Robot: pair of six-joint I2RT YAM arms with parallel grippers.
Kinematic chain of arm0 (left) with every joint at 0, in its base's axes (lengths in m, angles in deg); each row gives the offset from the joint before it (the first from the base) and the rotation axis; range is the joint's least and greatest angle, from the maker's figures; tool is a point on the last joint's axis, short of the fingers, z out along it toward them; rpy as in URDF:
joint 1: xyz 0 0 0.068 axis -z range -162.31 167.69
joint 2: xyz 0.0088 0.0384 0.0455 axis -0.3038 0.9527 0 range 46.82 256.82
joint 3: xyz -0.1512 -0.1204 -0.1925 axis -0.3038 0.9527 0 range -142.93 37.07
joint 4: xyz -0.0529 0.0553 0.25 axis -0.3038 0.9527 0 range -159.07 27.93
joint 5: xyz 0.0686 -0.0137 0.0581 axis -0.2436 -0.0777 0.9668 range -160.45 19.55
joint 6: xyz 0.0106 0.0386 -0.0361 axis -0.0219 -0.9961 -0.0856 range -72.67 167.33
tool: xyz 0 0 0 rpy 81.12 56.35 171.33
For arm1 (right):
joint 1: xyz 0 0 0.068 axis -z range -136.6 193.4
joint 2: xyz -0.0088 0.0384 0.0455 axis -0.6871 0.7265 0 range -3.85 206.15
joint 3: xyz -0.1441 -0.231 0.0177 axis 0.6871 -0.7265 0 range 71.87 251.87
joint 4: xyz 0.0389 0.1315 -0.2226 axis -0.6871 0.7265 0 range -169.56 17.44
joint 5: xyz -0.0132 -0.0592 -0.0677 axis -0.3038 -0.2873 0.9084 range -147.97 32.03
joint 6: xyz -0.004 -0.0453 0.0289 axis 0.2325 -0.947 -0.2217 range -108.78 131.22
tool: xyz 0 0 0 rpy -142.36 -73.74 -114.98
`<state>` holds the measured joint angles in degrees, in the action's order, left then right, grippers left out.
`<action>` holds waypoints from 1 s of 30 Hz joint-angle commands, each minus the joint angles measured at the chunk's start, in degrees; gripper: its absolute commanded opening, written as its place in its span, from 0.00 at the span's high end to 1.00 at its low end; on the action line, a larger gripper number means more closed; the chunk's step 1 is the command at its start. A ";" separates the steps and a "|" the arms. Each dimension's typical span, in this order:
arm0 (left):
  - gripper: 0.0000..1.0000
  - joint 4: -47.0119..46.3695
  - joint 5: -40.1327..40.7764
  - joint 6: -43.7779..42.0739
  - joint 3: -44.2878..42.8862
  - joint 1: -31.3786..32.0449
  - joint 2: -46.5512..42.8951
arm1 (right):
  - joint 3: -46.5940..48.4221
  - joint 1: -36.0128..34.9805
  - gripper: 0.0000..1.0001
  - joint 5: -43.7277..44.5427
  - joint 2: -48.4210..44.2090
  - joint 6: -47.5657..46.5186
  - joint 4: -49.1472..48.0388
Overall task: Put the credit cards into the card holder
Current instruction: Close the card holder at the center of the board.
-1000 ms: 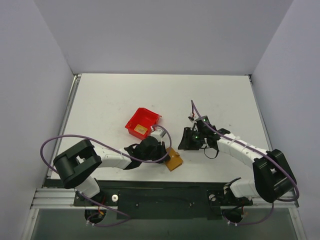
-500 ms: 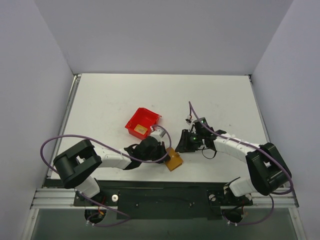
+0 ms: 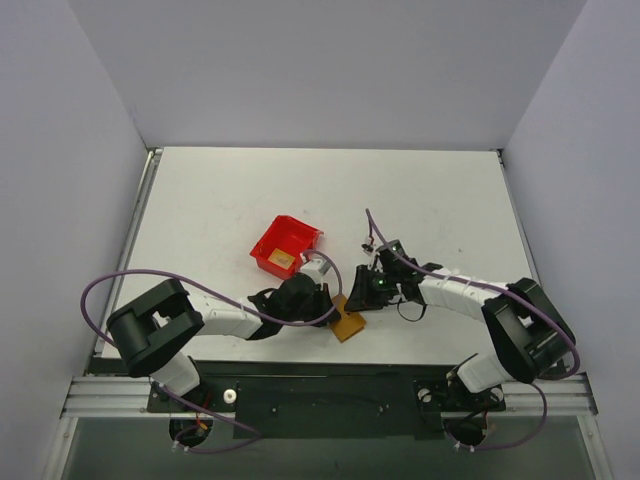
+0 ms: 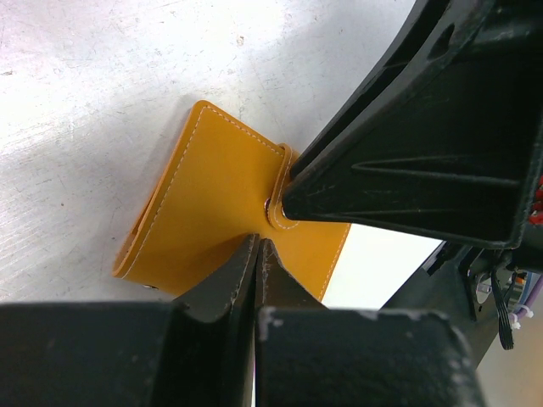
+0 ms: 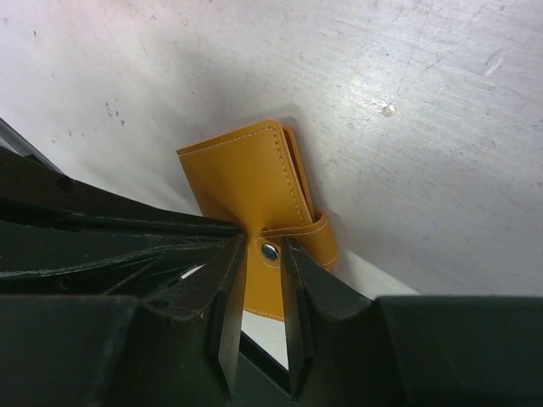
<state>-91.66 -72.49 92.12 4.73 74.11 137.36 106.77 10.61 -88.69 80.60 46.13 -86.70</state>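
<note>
Starting at the left: the red bin (image 3: 300, 229) sits askew on the table (image 3: 430, 190), back from the front edge, with one tan card (image 3: 282, 262) lying inside it. That's the only card I can make out.

Just in front of the bin, the left gripper (image 4: 257, 250) reaches in low toward the middle. Its fingers are pinched right together, with barely a slit between them, and they're clamped on the near edge of the wallet (image 3: 349, 323). The wrist view shows the orange leather running straight into the tips.

The wallet is near the front edge of the table, caught between the two grippers and well clear of the bin. It's folded shut. The tab (image 4: 277, 216) wraps round one edge and its silver snap lies on the top face. White stitching runs along the border. I can't tell whether the wallet lies fully flat on the table.

On the right, the right gripper (image 5: 263, 244) comes in from the other side, nose to nose with the left one. Its fingers stand narrowly parted, astride the snap end of the tab, one on each side. From the left wrist, one black fingertip sits right against the tab. I can't tell whether the pair is actually biting.
</note>
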 commanded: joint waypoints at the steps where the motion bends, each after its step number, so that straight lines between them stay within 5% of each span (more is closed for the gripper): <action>1: 0.97 3.78 0.55 -0.50 1.58 0.26 0.69 | 0.35 -1.04 0.81 0.66 0.81 0.15 -0.69; 30: 0.97 3.60 0.29 -0.59 1.05 0.09 1.57 | 0.88 -6.75 0.84 12.70 -8.23 -3.11 3.11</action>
<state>-92.01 -72.49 92.12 4.87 74.11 137.38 109.17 4.29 -78.22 78.04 43.23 -81.98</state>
